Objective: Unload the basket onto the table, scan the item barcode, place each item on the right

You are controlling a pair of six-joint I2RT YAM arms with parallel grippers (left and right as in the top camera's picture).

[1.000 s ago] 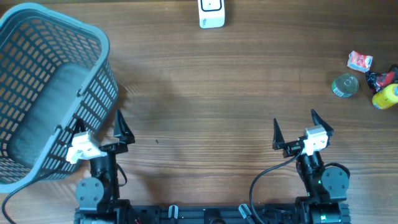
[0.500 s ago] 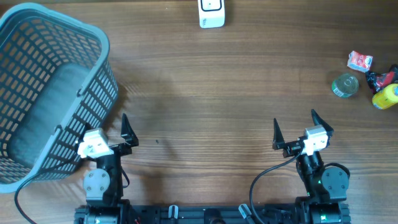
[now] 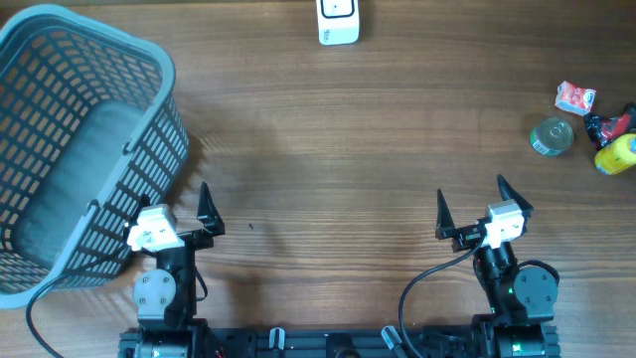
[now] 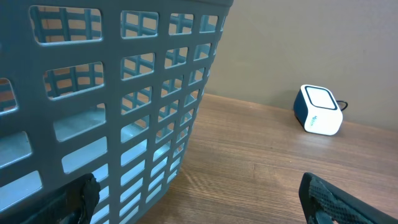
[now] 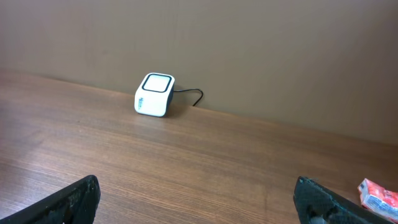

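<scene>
The white barcode scanner point(image 3: 338, 20) stands at the table's far edge; it also shows as the scanner point(image 4: 318, 110) in the left wrist view and the scanner point(image 5: 155, 95) in the right wrist view. Small items lie at the far right: a red packet point(image 3: 574, 97), a round tin point(image 3: 552, 136), a yellow bottle point(image 3: 616, 154) and a black-and-red thing point(image 3: 608, 124). My left gripper point(image 3: 169, 204) is open and empty beside the basket, its left finger close to the wall. My right gripper point(image 3: 475, 202) is open and empty, well short of the items.
A large blue-grey slatted basket point(image 3: 79, 149) fills the left side and about the left half of the left wrist view, as the basket point(image 4: 112, 106). The red packet point(image 5: 378, 193) shows at the right wrist view's right edge. Bare wood lies between the grippers and the scanner.
My left gripper has shifted a little to the right along the basket's wall. The right arm has not moved.
</scene>
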